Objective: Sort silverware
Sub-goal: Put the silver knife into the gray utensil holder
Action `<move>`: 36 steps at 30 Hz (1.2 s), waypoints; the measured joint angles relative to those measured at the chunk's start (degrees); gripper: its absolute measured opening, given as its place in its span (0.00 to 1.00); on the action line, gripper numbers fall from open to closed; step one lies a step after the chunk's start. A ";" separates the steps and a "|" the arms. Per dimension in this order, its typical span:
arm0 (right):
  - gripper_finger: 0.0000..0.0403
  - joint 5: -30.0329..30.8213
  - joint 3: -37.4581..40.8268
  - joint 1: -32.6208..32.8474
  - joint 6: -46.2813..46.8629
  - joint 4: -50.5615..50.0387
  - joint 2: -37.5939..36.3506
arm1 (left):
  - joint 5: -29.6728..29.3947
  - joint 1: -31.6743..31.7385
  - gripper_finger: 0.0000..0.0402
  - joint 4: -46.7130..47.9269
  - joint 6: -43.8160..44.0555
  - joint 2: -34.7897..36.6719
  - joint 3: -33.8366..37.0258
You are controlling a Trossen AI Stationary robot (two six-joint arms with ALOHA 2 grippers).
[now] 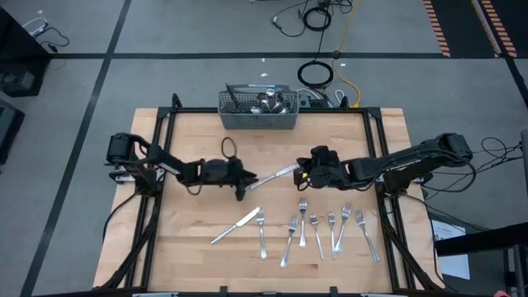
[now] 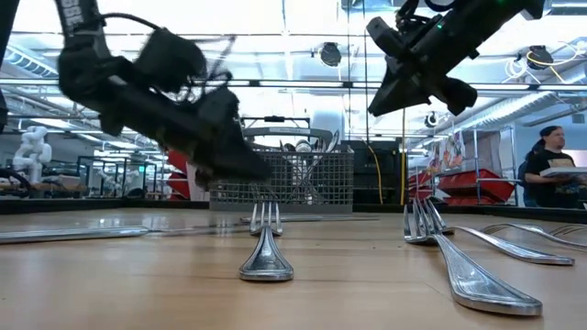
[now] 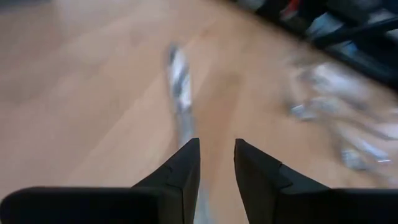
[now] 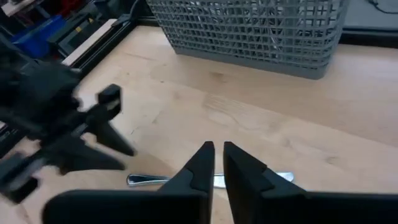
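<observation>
Seven forks [image 1: 318, 233] and one knife [image 1: 236, 227] are counted in the row on the table [image 1: 198, 223], one more knife [image 1: 276, 174] between the arms, and one basket [image 1: 257, 111].

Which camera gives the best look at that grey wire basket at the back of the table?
The right wrist view: the wire basket fills the top, its mesh crisp. The high view shows the basket small, with cutlery inside. In the low view the basket stands far off behind a fork. The left wrist view misses it.
</observation>
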State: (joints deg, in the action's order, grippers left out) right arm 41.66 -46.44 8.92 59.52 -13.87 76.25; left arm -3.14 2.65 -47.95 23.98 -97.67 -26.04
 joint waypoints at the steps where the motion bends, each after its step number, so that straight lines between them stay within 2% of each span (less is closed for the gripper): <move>1: 0.09 0.02 0.00 0.13 0.44 -0.08 0.02 | -0.10 -0.71 0.26 -2.78 -1.31 0.18 0.72; 8: 0.28 -2.53 0.00 0.38 3.34 -2.27 0.24 | -0.39 -4.43 0.26 -3.36 -10.98 -0.26 1.01; 14: 0.39 -4.19 0.00 0.46 4.36 -3.08 0.24 | -0.13 -4.50 0.26 -1.16 -13.87 -0.31 0.98; 21: 0.40 -4.23 0.00 0.56 4.36 -3.27 0.24 | 1.76 -4.29 0.26 -4.34 -12.54 -3.46 0.55; 36: 0.40 -4.51 0.00 0.63 4.29 -3.90 0.26 | 5.33 -1.33 0.28 0.25 -9.30 -3.61 0.61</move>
State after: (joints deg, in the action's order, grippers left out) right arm 37.15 -46.44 9.54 63.81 -17.77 76.51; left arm 2.20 1.32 -47.71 14.68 -101.27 -25.43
